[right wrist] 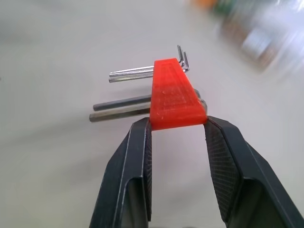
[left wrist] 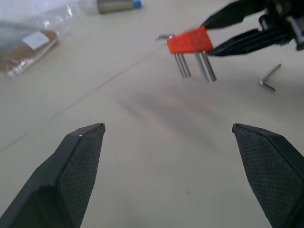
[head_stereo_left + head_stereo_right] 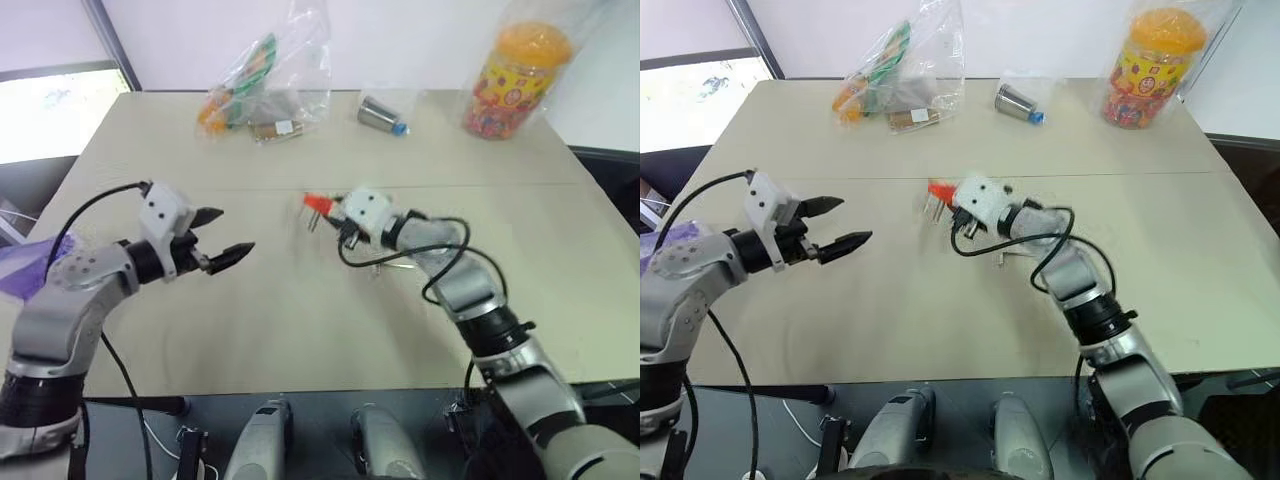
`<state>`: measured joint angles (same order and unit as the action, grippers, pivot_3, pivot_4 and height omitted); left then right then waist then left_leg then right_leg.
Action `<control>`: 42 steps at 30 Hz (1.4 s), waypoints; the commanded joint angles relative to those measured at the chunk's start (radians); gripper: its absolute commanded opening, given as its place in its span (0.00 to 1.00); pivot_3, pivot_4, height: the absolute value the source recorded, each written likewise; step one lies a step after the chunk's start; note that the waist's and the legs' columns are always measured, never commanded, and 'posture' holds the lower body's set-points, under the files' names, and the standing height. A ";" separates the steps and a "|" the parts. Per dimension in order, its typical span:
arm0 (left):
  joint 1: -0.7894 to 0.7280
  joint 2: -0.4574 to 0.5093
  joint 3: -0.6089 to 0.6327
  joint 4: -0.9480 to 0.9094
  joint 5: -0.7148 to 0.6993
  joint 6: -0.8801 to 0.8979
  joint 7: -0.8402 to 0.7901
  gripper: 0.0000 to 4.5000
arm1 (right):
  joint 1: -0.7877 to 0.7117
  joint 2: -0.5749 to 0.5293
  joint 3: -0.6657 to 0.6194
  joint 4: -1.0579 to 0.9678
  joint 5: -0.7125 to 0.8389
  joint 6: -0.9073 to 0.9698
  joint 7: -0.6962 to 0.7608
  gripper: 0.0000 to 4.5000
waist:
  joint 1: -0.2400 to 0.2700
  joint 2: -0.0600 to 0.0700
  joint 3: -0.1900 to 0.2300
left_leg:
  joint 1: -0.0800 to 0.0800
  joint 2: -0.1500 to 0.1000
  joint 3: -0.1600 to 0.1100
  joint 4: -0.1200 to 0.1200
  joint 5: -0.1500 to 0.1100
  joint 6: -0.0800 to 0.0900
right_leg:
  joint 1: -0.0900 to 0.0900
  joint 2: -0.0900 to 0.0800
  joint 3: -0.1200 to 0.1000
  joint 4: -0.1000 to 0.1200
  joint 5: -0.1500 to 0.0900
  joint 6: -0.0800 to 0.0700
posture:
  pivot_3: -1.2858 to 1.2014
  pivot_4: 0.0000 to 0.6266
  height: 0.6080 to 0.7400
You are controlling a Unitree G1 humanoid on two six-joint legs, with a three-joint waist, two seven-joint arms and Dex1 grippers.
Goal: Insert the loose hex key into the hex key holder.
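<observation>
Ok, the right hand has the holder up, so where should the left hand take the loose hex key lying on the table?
Take the loose hex key by its long straight leg, near the middle, coming straight down from above. It lies flat on the table, so only the sides of the rod offer purchase. The open left hand would need its fingers set across the rod, clear of the short bent end. The key is thin, so the grip may slip.

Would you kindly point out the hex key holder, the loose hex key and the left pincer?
hex key holder (image 1: pixel 174 97): right wrist view, red block's face.
loose hex key (image 2: pixel 270 79): left wrist view, near its bend.
left pincer (image 3: pixel 226 236): left eye view, gap between fingertips.
</observation>
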<state>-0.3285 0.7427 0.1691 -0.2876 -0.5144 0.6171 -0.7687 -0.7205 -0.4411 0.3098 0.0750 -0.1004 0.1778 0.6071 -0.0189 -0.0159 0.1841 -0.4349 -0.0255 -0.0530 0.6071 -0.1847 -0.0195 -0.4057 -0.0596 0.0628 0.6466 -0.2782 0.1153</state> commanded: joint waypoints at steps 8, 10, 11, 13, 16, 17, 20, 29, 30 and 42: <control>-0.343 -0.058 -0.004 0.156 -0.129 0.065 -0.096 1.00 | -0.264 -0.205 0.006 0.242 -0.177 -0.802 0.048 0.23 | -0.002 -0.002 0.003 | 0.000 0.000 0.000 0.002 0.000 0.000 | 0.001 0.002 0.000 0.000 0.000 0.001 | 0.52 0.24 1.00; -0.407 -0.072 -0.008 0.178 -0.162 0.091 -0.116 1.00 | -0.316 -0.216 0.006 0.307 -0.217 -0.915 0.022 0.23 | -0.004 -0.002 0.004 | 0.000 0.000 0.000 0.002 0.000 0.000 | 0.002 0.002 0.000 0.000 0.000 0.001 | 0.52 0.24 1.00; -0.435 -0.080 -0.007 0.185 -0.185 0.111 -0.130 1.00 | -0.339 -0.217 0.006 0.337 -0.228 -0.956 0.014 0.23 | -0.004 -0.002 0.006 | 0.000 0.000 0.000 0.003 0.000 0.000 | 0.002 0.003 0.000 0.000 0.000 0.001 | 0.52 0.24 1.00; -0.475 -0.096 0.000 0.198 -0.238 0.152 -0.155 1.00 | -0.381 -0.215 0.005 0.386 -0.237 -1.022 0.006 0.23 | -0.005 -0.002 0.007 | 0.000 0.001 0.000 0.003 0.000 0.000 | 0.001 0.003 0.000 0.001 0.000 0.001 | 0.52 0.24 1.00; -0.498 -0.109 -0.004 0.210 -0.269 0.180 -0.178 1.00 | -0.417 -0.207 0.004 0.433 -0.233 -1.082 0.008 0.23 | -0.008 -0.002 0.007 | 0.000 0.001 0.000 0.003 0.001 0.000 | 0.001 0.003 0.000 0.001 0.000 0.001 | 0.52 0.24 1.00; -0.500 -0.114 -0.005 0.210 -0.277 0.185 -0.184 1.00 | -0.426 -0.204 0.004 0.442 -0.229 -1.095 0.011 0.23 | -0.009 -0.002 0.007 | 0.000 0.001 0.000 0.003 0.001 0.000 | 0.001 0.003 0.000 0.001 0.000 0.001 | 0.52 0.24 1.00; -0.501 -0.127 -0.017 0.213 -0.281 0.186 -0.194 1.00 | -0.449 -0.197 -0.001 0.458 -0.219 -1.123 0.013 0.23 | -0.015 -0.002 0.008 | 0.000 0.001 -0.001 0.003 0.001 -0.001 | 0.001 0.003 0.000 0.002 0.000 0.001 | 0.52 0.24 1.00; -0.513 -0.174 -0.006 0.239 -0.290 0.177 -0.184 1.00 | -0.462 -0.192 -0.004 0.447 -0.114 -1.139 0.085 0.23 | -0.022 -0.002 0.008 | 0.000 0.001 -0.002 0.004 0.002 -0.002 | 0.002 0.003 -0.001 0.003 0.000 0.001 | 0.52 0.24 1.00; -0.513 -0.179 -0.006 0.242 -0.288 0.171 -0.183 1.00 | -0.462 -0.191 -0.005 0.443 -0.104 -1.137 0.093 0.23 | -0.022 -0.002 0.008 | 0.000 0.001 -0.002 0.003 0.002 -0.002 | 0.002 0.003 -0.001 0.003 0.000 0.001 | 0.52 0.24 1.00; -0.527 -0.224 0.018 0.250 -0.304 0.152 -0.143 1.00 | -0.446 -0.177 -0.020 0.380 -0.014 -1.059 0.170 0.23 | -0.023 -0.001 0.008 | 0.000 0.001 -0.002 0.004 0.002 -0.002 | 0.002 0.003 -0.001 0.003 0.000 0.001 | 0.52 0.24 1.00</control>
<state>-0.8315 0.5173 0.1615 -0.0200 -0.7983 0.7924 -0.9141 -1.1490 -0.6161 0.3305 0.4922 -0.1484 -0.8883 0.7756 -0.0414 -0.0172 0.1923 -0.4349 -0.0248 -0.0550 0.6110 -0.1830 -0.0213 -0.4042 -0.0565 0.0622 0.6499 -0.2778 0.1164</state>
